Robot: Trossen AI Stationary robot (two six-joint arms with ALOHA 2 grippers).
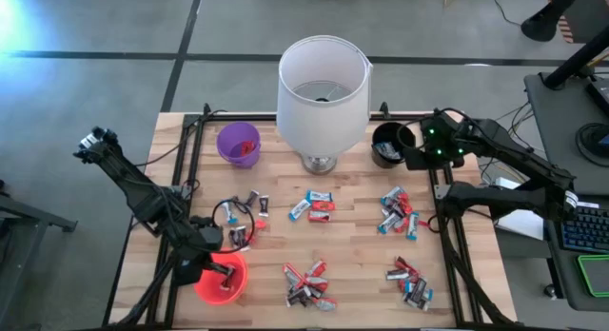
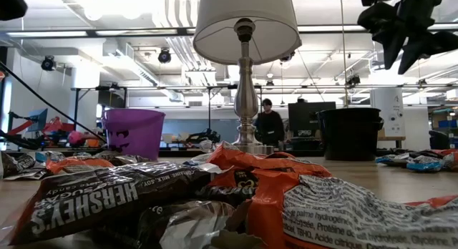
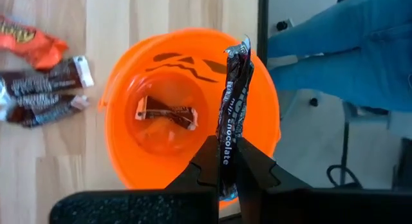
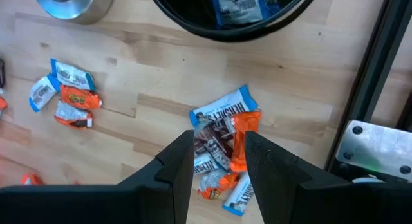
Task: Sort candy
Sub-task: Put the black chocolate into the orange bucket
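My left gripper [image 1: 217,264] hovers over the orange pumpkin cup [image 3: 122,121] at the table's near left, shut on a dark brown candy bar [image 3: 235,102]. One brown wrapped candy [image 3: 166,113] lies on the cup's bottom. My right gripper [image 4: 219,163] hangs open and empty above a candy pile [image 4: 222,140] on the right of the table, beside the black cup [image 1: 388,146]. That cup holds light blue candy [image 4: 238,8]. Other candy piles [image 1: 306,283] lie spread over the table. My left gripper pinches the dark brown candy bar between its two fingers at one end [image 3: 226,156]. The bar runs on along the fingers, and its free end [image 3: 239,50] sticks out past their tips. The fingers slant down from above, and the bar hangs clear over the cup's rim.
A white-shaded lamp [image 1: 322,93] stands at the middle far edge, with a purple cup [image 1: 238,144] to its left. Loose brown and orange candies [image 3: 38,89] lie beside the orange cup. Black frame rails [image 1: 190,160] run along both table sides. A person's legs [image 3: 347,50] show beyond the edge.
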